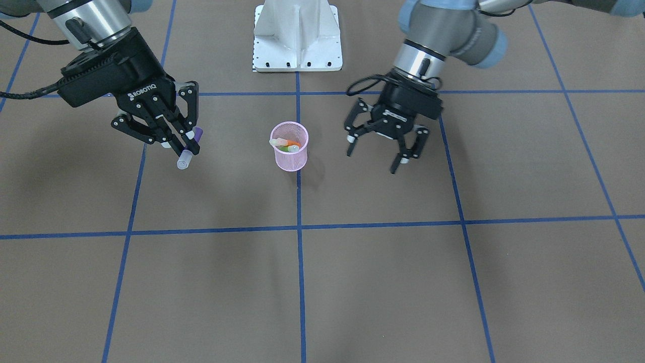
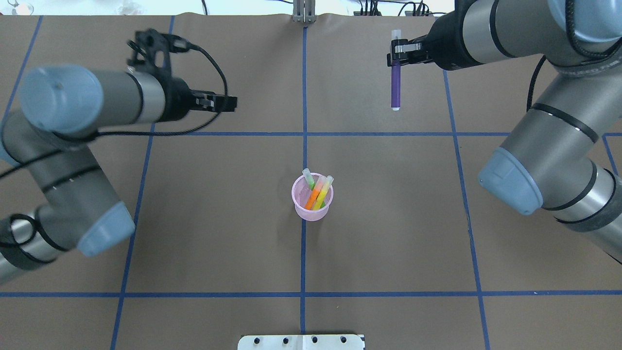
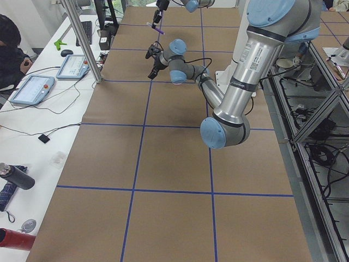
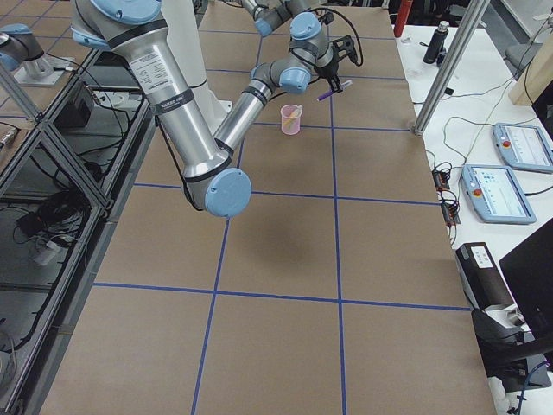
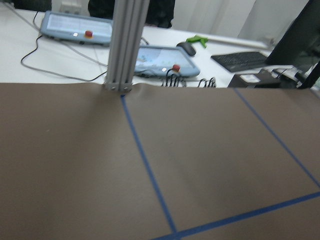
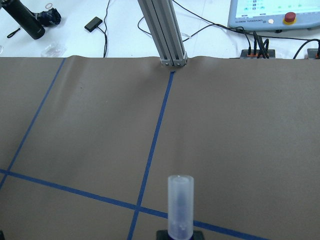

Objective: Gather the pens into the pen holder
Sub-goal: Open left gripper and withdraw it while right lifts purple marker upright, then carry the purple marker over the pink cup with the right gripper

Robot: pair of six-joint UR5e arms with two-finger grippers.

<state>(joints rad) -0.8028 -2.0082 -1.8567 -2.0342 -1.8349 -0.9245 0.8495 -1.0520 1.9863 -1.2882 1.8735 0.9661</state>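
Note:
The pink mesh pen holder [image 1: 289,154] [image 2: 312,210] [image 4: 291,121] stands upright at the table's middle on a blue line. Three pens lean inside it: an orange one [image 2: 314,195], a green one [image 2: 309,178] and a yellow one [image 2: 322,196]. My right gripper [image 1: 190,142] [image 2: 396,52] is shut on a purple pen [image 1: 198,133] [image 2: 396,87] [image 6: 180,205], held in the air well to the side of the holder, pale cap outward. My left gripper [image 1: 373,156] [image 2: 228,103] hangs open and empty on the holder's other side.
The robot's white base plate [image 1: 297,48] [image 2: 301,341] sits behind the holder. An aluminium post [image 6: 162,30] [image 5: 122,45] rises at the table's far edge, with teach pendants and cables beyond. Blue tape lines grid the brown table.

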